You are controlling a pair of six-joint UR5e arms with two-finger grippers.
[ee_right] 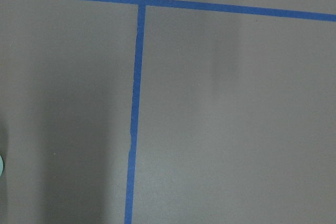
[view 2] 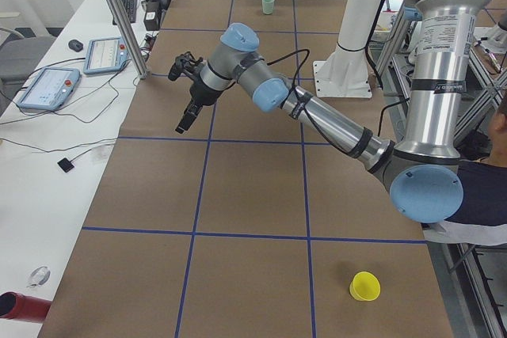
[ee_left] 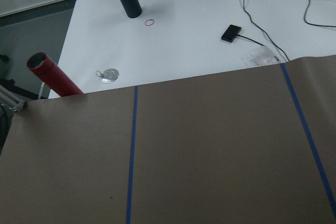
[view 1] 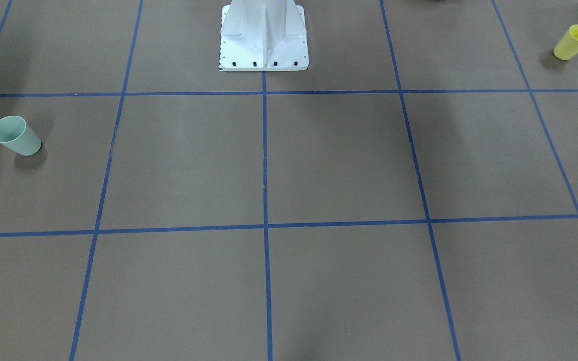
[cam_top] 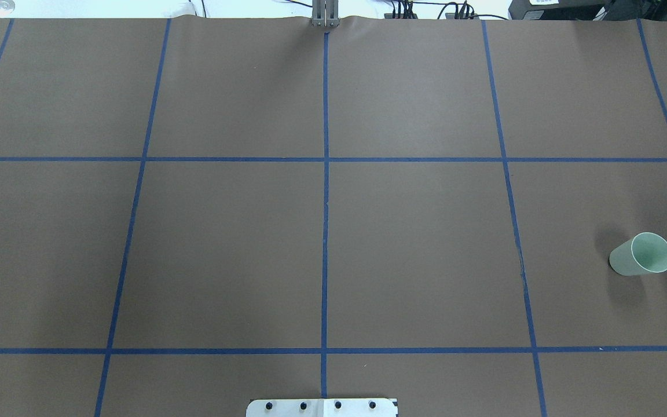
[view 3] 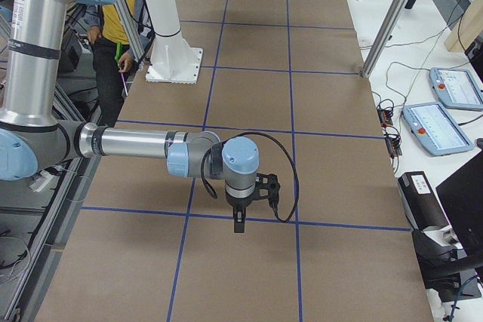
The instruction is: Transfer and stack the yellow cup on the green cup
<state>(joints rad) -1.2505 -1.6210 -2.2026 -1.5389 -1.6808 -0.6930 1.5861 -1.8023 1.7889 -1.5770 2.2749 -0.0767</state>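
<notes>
The bright yellow tapered plastic cup [view 1: 574,42] stands at the left end of the table [view 1: 319,160], the pale mint-green plastic cup [view 1: 16,135] far right. The left gripper [view 2: 184,124] and right gripper [view 3: 238,225] hang above it (open or closed: cannot tell).

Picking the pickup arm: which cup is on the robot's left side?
The yellow cup, far out on the robot's left; the green cup stands far out on its right.

yellow cup [view 1: 574,42]: smooth plastic | green cup [view 1: 16,136]: smooth plastic | table cover [view 1: 339,160]: matt paper
</notes>
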